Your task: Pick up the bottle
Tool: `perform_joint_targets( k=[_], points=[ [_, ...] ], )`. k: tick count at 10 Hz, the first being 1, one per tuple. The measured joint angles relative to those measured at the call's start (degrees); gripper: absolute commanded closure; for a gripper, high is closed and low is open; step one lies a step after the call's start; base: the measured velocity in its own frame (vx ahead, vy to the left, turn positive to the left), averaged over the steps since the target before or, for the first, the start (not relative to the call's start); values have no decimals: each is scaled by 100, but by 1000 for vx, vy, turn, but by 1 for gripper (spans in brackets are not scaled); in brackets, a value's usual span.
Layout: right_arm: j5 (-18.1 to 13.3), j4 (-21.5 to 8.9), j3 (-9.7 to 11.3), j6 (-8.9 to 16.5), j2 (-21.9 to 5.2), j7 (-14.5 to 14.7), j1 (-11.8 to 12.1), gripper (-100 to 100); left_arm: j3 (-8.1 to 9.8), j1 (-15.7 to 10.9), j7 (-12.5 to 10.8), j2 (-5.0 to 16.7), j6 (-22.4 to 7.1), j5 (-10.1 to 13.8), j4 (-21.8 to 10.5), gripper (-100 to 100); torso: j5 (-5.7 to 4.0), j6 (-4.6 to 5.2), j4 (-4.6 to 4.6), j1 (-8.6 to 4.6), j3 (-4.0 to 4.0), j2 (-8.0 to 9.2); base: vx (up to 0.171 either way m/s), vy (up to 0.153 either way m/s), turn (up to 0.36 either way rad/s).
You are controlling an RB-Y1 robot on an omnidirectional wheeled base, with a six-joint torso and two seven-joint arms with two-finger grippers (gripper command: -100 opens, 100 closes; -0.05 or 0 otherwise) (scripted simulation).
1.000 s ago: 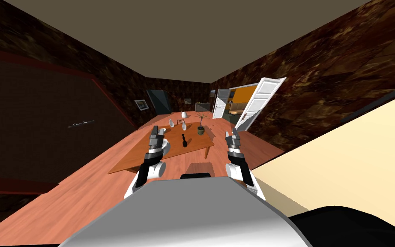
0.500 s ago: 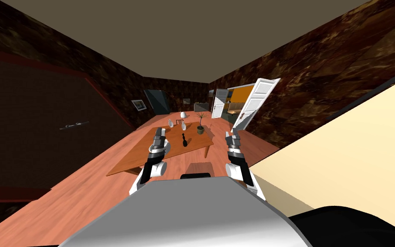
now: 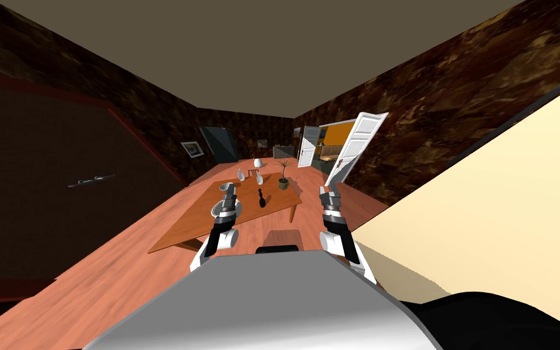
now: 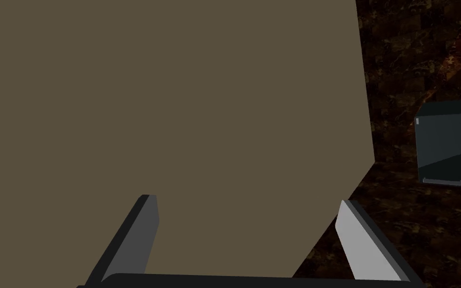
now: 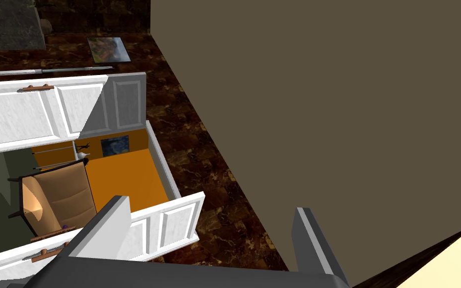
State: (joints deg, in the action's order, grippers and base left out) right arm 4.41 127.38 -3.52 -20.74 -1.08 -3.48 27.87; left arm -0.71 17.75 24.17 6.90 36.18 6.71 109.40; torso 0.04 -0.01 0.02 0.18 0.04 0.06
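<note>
Approach, by our judgement, nothing grasped yet.

Head view: the black bottle [image 3: 261,199] stands upright mid wooden table [image 3: 181,231], with a potted plant [image 3: 283,177] at its 1 o'clock and a white vessel [image 3: 260,178] at its 12 o'clock. The left gripper [image 3: 230,187] is at the bottle's 9 o'clock and the right gripper [image 3: 331,191] at its 3 o'clock. Both are raised and well apart from it, probably held high to clear the table edge while we close in.

Left wrist view: the left gripper [image 4: 245,200] has its fingers spread with nothing between them, and it points upward, not at the table.

Right wrist view: the right gripper [image 5: 212,203] is likewise released and empty.

We'd need to get nearer and tip a hand down before reaching.
</note>
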Motion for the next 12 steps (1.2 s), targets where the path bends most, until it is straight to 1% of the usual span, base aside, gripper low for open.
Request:
perform_joint_targets(
  k=[2,3,8,9,12],
  points=[
    [0,0,0,0,0,0,0,0,11,-111,202,49,149,4,-323,-100,-1,0,0,-4,0,0,-24,32,-89],
    [0,0,0,0,0,0,0,0,13,-202,332,70,252,-2,-529,-100,-1,2,0,-4,0,0,-23,33,-52],
    [0,0,0,0,0,0,0,0,52,-454,855,194,607,-16,-1474,-100,-1,-1,0,-3,0,-1,-25,35,-95],
    [0,0,0,0,0,0,0,0,55,-524,992,211,714,-32,-1681,-100,-1,1,0,-3,0,0,-21,26,-75],
    [0,0,0,0,0,0,0,0,58,-638,1354,234,865,-73,-2109,-100,-1,-1,-1,-6,-2,-4,-12,23,-70]
  ],
)
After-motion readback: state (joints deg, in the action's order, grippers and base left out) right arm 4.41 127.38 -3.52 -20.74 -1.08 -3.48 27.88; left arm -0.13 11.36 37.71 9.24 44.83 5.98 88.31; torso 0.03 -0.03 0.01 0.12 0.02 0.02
